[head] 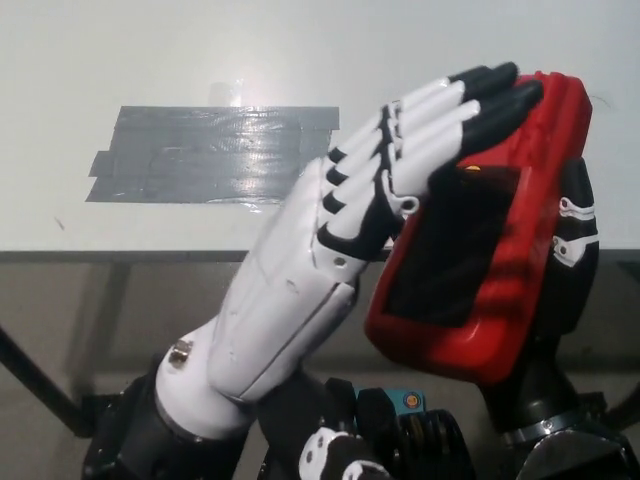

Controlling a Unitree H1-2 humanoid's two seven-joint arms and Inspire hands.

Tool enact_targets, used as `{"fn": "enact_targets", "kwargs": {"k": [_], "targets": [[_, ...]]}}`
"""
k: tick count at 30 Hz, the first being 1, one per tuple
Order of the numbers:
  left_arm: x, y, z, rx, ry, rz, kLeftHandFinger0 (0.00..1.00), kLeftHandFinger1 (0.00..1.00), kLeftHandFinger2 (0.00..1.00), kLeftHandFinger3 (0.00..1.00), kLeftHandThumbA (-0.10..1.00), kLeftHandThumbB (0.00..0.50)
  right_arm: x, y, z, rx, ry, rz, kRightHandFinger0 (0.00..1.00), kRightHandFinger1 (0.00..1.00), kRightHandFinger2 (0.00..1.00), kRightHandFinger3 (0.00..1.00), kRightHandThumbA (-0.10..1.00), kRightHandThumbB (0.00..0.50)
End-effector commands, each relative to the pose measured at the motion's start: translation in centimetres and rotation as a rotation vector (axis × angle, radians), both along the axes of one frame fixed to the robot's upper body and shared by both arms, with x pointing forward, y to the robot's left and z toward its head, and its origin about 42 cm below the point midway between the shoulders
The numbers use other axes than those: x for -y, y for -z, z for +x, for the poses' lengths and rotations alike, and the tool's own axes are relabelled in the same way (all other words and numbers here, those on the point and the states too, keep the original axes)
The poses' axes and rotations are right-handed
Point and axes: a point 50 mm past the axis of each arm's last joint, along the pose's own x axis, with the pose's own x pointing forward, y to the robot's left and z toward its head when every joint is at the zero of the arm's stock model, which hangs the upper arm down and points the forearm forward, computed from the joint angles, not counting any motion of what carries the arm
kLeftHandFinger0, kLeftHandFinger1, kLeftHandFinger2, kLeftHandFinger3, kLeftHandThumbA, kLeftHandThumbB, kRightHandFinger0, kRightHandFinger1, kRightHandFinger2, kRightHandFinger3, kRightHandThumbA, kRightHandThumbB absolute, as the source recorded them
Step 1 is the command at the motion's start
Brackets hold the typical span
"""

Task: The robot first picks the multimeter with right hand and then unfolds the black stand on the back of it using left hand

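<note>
Multimeter, red rubber-cased block, back up, held above table edge, clasped by black right hand. White left hand empty, fingertips on top edge. Rigid, grippy; black stand likely thin, hinged—pry at free end.

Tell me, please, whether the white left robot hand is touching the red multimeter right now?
Touching. In the head view, the left robot hand lays its dark fingertips on the top of the multimeter, with no gap showing; the right robot hand holds it.

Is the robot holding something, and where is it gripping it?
The black right hand holds the red multimeter, gripping its right side. The white left hand lies across its top edge.
</note>
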Motion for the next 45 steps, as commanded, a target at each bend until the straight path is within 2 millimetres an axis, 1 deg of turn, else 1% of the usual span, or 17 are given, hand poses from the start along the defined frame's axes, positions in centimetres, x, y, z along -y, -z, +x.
{"fn": "enact_targets", "kwargs": {"k": [1, 2, 3, 5, 8, 12, 13, 15, 19, 21, 24, 28, 29, 31, 36, 43, 45], "targets": [[-1.0, -0.9, 0.0, 0.180, -0.132, 0.013, 1.00, 1.00, 1.00, 1.00, 1.00, 0.480, 0.2, -1.9, -0.5, 0.113, -0.002, 0.066, 0.00, 0.19, 0.63, 0.98, -0.10, 0.123], [-1.1, -1.0, 0.0, 0.197, -0.149, 0.014, 1.00, 1.00, 1.00, 1.00, 1.00, 0.471, 0.3, -1.9, -0.5, 0.111, 0.001, 0.066, 0.00, 0.19, 0.63, 1.00, -0.10, 0.118], [-1.6, -1.4, -0.4, 0.224, -0.193, 0.026, 1.00, 1.00, 1.00, 1.00, 1.00, 0.484, 0.4, -2.0, -0.5, 0.108, 0.011, 0.068, 0.00, 0.18, 0.62, 1.00, -0.10, 0.110], [-2.1, -1.5, -0.9, 0.251, -0.246, -0.003, 1.00, 1.00, 1.00, 1.00, 1.00, 0.478, 0.5, -2.0, -0.5, 0.113, 0.023, 0.066, 0.00, 0.18, 0.62, 1.00, -0.10, 0.095], [-2.5, -1.8, -1.0, 0.295, -0.247, -0.024, 1.00, 1.00, 1.00, 1.00, 1.00, 0.483, 0.6, -2.2, -0.3, 0.124, 0.027, 0.069, 0.00, 0.19, 0.64, 1.00, -0.10, 0.092], [-2.5, -2.5, -1.6, 0.328, -0.319, -0.015, 1.00, 1.00, 1.00, 1.00, 1.00, 0.500, 0.6, -2.3, -0.3, 0.133, 0.032, 0.066, 0.00, 0.20, 0.65, 1.00, -0.10, 0.088], [-2.5, -2.4, -1.6, 0.316, -0.309, -0.018, 1.00, 1.00, 0.99, 1.00, 1.00, 0.500, 0.6, -2.3, -0.3, 0.135, 0.031, 0.067, 0.00, 0.21, 0.65, 1.00, -0.10, 0.088], [-2.2, -1.7, -1.3, 0.288, -0.302, -0.014, 1.00, 0.94, 0.92, 1.00, 1.00, 0.500, 0.6, -2.3, -0.2, 0.151, 0.031, 0.062, 0.00, 0.22, 0.65, 1.00, -0.10, 0.098], [-1.8, -0.8, -0.8, 0.261, -0.278, 0.010, 1.00, 0.92, 0.88, 1.00, 1.00, 0.500, 0.6, -2.3, -0.2, 0.157, 0.034, 0.053, 0.00, 0.24, 0.66, 0.98, -0.10, 0.126], [-1.7, -0.2, -0.7, 0.242, -0.268, 0.019, 1.00, 0.97, 0.96, 1.00, 1.00, 0.500, 0.7, -2.2, -0.2, 0.167, 0.031, 0.054, 0.00, 0.24, 0.66, 0.97, -0.10, 0.117], [-1.4, 0.4, -0.9, 0.223, -0.306, 0.022, 1.00, 0.92, 0.92, 1.00, 1.00, 0.500, 0.7, -2.1, -0.3, 0.182, 0.033, 0.057, 0.00, 0.25, 0.66, 0.97, -0.10, 0.106], [-1.4, 1.2, -0.9, 0.202, -0.293, 0.014, 1.00, 0.89, 0.87, 1.00, 1.00, 0.484, 0.8, -2.2, -0.6, 0.180, 0.034, 0.047, 0.00, 0.25, 0.64, 0.98, -0.10, 0.118], [-1.4, 1.3, -1.0, 0.196, -0.301, 0.025, 1.00, 0.87, 0.84, 1.00, 1.00, 0.466, 0.9, -2.3, -0.8, 0.174, 0.033, 0.050, 0.00, 0.22, 0.61, 0.94, -0.10, 0.113], [-1.5, 1.5, -0.9, 0.180, -0.296, 0.025, 1.00, 0.83, 0.80, 1.00, 1.00, 0.465, 1.0, -2.3, -0.9, 0.168, 0.028, 0.057, 0.00, 0.20, 0.57, 0.89, -0.10, 0.118], [-1.8, 2.0, -0.9, 0.167, -0.318, 0.037, 1.00, 0.80, 0.76, 1.00, 1.00, 0.485, 1.2, -2.6, -1.3, 0.157, 0.036, 0.071, 0.00, 0.15, 0.52, 0.89, -0.10, 0.092], [-1.9, 2.2, -1.0, 0.173, -0.318, 0.035, 1.00, 0.77, 0.74, 1.00, 1.00, 0.493, 1.3, -2.7, -1.5, 0.174, 0.035, 0.065, 0.00, 0.19, 0.57, 0.93, -0.10, 0.072], [-2.0, 2.2, -1.0, 0.176, -0.339, 0.044, 1.00, 0.79, 0.75, 1.00, 1.00, 0.500, 1.3, -2.7, -1.5, 0.180, 0.033, 0.067, 0.00, 0.20, 0.58, 0.90, -0.10, 0.073]]}}
